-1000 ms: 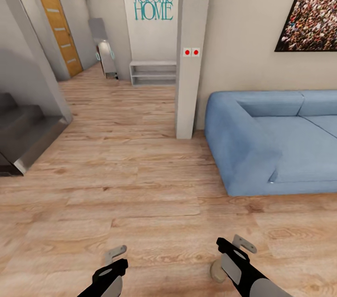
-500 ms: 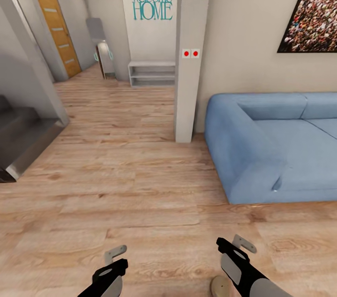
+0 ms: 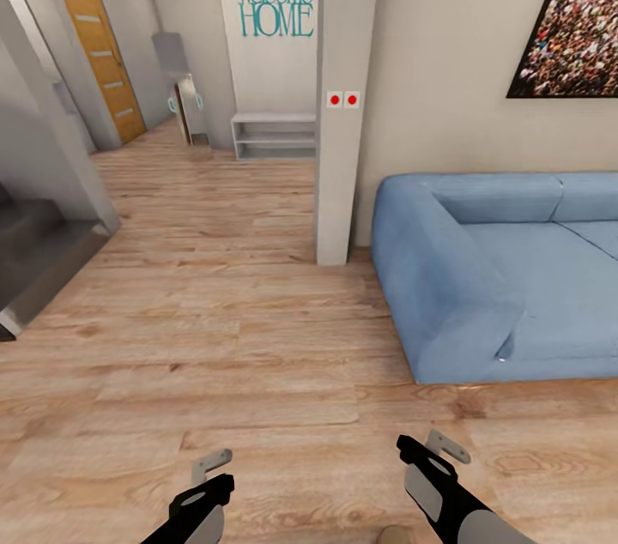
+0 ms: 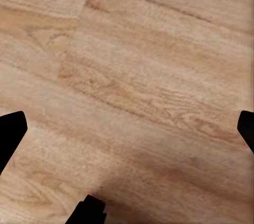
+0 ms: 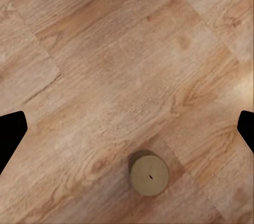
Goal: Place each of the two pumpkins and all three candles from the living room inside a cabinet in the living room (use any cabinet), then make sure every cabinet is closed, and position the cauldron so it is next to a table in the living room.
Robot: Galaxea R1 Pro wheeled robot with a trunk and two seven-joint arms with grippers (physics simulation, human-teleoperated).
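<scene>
Candle [image 5: 150, 172]: one short tan cylinder stands upright on the wooden floor [image 5: 106, 75], under the right tool [image 5: 127, 128], with nothing touching it. It looks light, stiff and maybe a little slippery; I would take it across its round side. Both right tool and left tool [image 4: 127, 128] are wide open and carry nothing.

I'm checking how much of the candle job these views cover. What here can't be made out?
- Candle: head view's bottom edge cuts it to a sliver beside the right gripper.
- Sofa: right end cut by the head view's edge.
- Staircase: cropped at the left edge.
- Left gripper: fingers clipped at wrist-view edges.
</scene>
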